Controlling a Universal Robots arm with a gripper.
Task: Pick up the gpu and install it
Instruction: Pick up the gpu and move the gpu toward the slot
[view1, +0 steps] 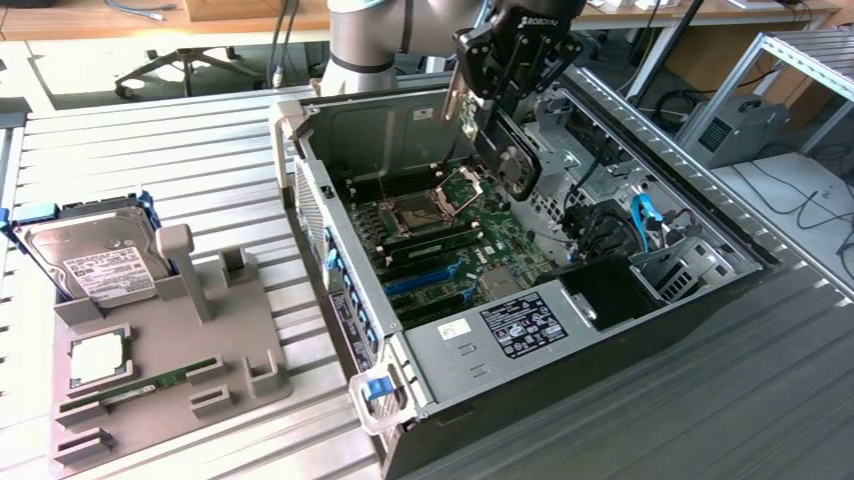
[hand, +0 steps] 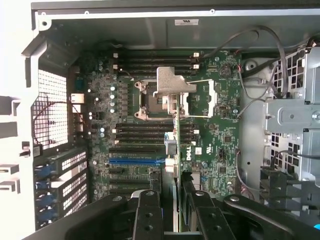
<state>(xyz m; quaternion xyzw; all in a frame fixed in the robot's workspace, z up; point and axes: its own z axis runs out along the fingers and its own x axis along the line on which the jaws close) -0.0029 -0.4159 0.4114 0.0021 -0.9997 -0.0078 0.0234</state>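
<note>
Exterior view: gripper (view1: 501, 92), jaws part-closed on the gpu (view1: 518, 165), holds it upright over the open case (view1: 304, 150). I judge pickup done and install in hand; seating calls for lining its edge with the case's blue slot (view1: 420, 281).

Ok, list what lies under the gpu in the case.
Under the gpu, hanging from the end effector: motherboard, CPU socket, a blue slot. The gpu covers a strip of motherboard.

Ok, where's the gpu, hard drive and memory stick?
gpu (view1: 517, 165), exterior view, its round black fan.
hard drive (view1: 112, 273), exterior view, its white label.
memory stick (view1: 142, 383), exterior view, middle of its green strip.
</note>
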